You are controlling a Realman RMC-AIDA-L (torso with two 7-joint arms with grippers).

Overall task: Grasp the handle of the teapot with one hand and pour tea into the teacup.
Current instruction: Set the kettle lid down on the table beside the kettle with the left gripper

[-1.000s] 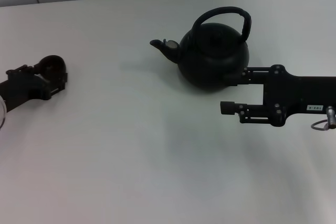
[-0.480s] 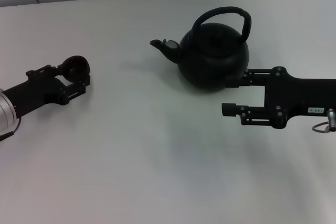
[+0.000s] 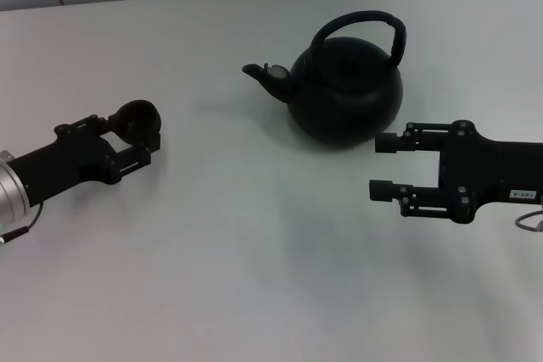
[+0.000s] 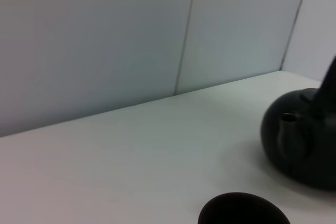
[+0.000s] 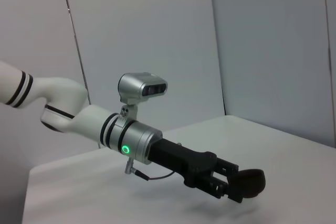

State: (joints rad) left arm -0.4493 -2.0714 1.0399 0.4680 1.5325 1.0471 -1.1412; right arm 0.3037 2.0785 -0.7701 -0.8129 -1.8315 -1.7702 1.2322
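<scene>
One teapot (image 3: 346,89) sat on the table (image 3: 254,252); the left gripper (image 3: 136,135) clamped one teacup (image 3: 138,118); the right gripper (image 3: 380,167) gaped beside the pot.

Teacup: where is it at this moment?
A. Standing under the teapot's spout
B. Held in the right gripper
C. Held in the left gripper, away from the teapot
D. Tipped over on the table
C: the left gripper is shut on the teacup, well left of the teapot.

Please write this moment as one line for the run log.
left gripper: shut on teacup, off the table | right gripper: open, beside teapot | handle: not grasped | pour: not started
</scene>
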